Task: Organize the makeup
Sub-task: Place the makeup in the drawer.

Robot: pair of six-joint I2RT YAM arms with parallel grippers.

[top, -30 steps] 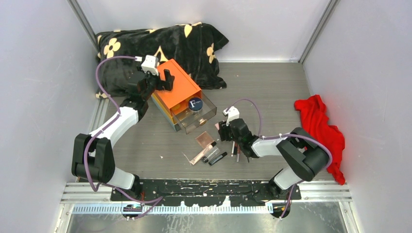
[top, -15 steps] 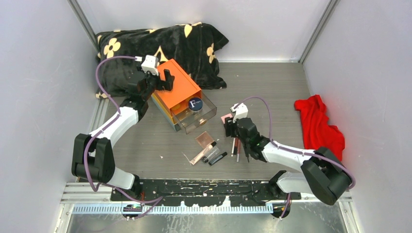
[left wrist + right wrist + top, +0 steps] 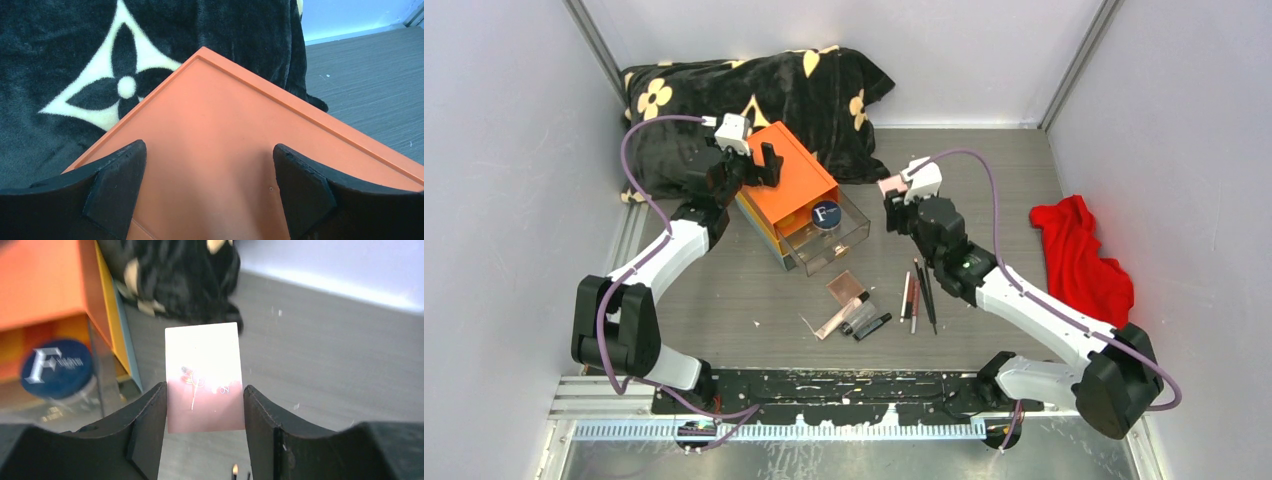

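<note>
A pink compact is pinched by its side edges between the fingers of the right gripper and held clear of the table, just right of the clear drawer. A round dark compact with a white letter is noted lying in that drawer, which stands pulled out of the orange box. Lying on the table nearer the arm bases: a second square compact, a pinkish tube, a black tube beside it, and thin pencils laid roughly parallel just to the right. The left gripper is placed over the box's top with its fingers spread wide and nothing gripped; whether it touches the box cannot be told. A black flowered blanket is bunched behind the box. A red cloth lies well apart at the right.
</note>
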